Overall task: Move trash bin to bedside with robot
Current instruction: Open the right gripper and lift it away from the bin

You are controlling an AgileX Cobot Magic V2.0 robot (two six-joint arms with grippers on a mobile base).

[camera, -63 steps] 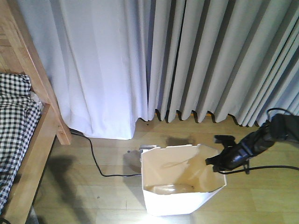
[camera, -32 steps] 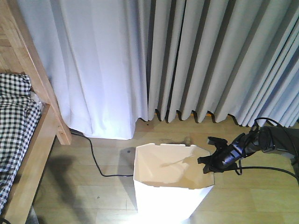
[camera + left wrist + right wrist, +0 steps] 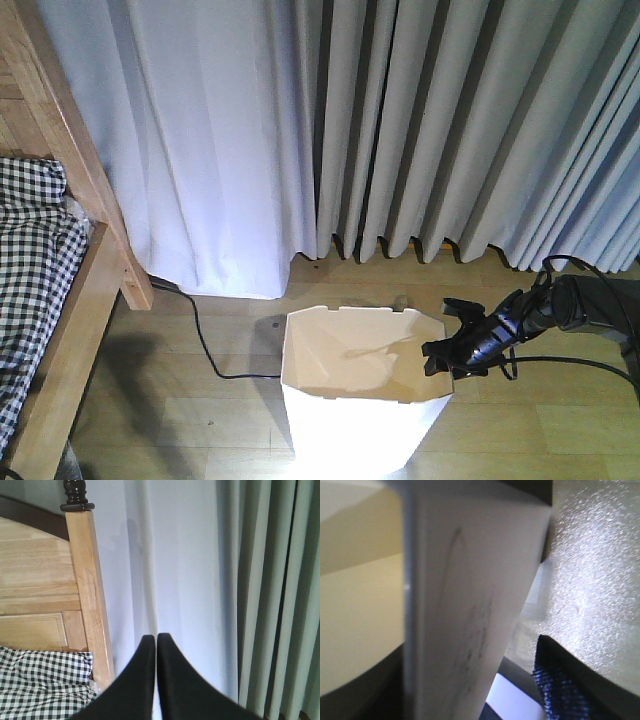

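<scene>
At the near edge of the wooden floor (image 3: 200, 410), the trash bin (image 3: 362, 400) has slid leftward toward the bed (image 3: 60, 330) over the last second, dragged by the right end effector (image 3: 447, 352) clamped on its right rim. The gap remains wide. Farther back, the left end effector (image 3: 156, 645) is closed, empty, before the curtains (image 3: 400, 130).

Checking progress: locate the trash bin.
Front view: the trash bin stands low-centre on the wood floor below the curtains, the right gripper at its right rim, the bed far left.
</scene>
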